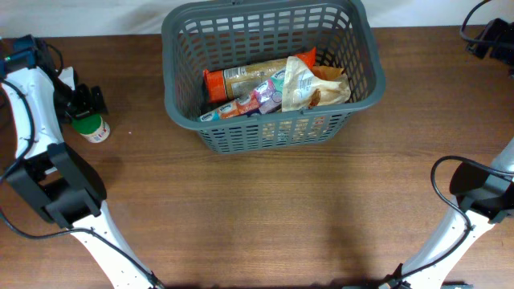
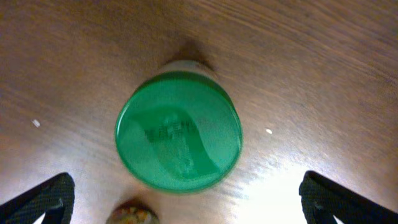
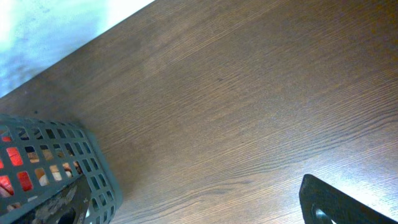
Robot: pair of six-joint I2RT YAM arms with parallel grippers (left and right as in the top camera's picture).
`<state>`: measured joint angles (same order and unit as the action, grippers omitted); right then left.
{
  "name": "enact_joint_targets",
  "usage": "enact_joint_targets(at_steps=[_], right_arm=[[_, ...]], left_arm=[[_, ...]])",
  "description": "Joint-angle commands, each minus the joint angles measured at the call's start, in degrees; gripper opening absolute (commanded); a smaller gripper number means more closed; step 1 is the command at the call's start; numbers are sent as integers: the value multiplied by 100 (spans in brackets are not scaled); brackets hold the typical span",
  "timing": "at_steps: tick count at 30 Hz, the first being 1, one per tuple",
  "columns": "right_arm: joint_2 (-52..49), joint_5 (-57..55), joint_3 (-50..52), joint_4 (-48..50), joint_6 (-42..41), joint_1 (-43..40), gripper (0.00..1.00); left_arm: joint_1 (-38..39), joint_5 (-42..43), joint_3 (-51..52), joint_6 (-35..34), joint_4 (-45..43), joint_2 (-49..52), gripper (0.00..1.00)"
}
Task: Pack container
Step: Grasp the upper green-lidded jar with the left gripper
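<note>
The dark grey slotted container (image 1: pixel 363 56) stands at the back centre of the table and holds an orange packet (image 1: pixel 241 80), a tan pouch (image 1: pixel 305 84) and other snack packets. A white jar with a green lid (image 1: pixel 91 126) stands upright on the table at the far left. My left gripper (image 1: pixel 84 103) hangs right above it, open and empty. In the left wrist view the green lid (image 2: pixel 178 130) lies between and just ahead of the wide-spread fingers (image 2: pixel 186 202). My right gripper (image 1: pixel 491 38) is at the far right back, open and empty.
In the right wrist view a corner of the container (image 3: pixel 93 168) shows at lower left, with bare wood table (image 3: pixel 236 106) between it and my right finger. A small brownish round thing (image 2: pixel 132 214) shows at the bottom edge of the left wrist view.
</note>
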<state>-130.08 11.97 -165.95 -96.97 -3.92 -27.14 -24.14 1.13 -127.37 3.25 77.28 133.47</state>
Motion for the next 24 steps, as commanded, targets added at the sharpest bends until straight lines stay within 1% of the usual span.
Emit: enact_joint_targets(at_steps=[1, 4, 6, 17, 21, 22, 24], right_arm=[[-57, 50, -7, -33, 0, 15, 99], [-57, 48, -7, -33, 0, 17, 99], [-57, 48, -7, -35, 0, 17, 99], [-57, 48, -7, -33, 0, 17, 99], [-57, 50, -7, -33, 2, 17, 99], [-57, 50, -7, -33, 0, 17, 99], [-57, 48, -7, -33, 2, 15, 99]], left_arm=[[-42, 66, 59, 48, -190, 221, 100], [-39, 63, 59, 50, -363, 251, 100], [-42, 68, 59, 48, -417, 291, 98], [-42, 125, 59, 46, -448, 800, 96], [-42, 122, 59, 48, -463, 903, 90], [-42, 122, 59, 48, -463, 925, 84], [-42, 122, 59, 48, -461, 925, 81]])
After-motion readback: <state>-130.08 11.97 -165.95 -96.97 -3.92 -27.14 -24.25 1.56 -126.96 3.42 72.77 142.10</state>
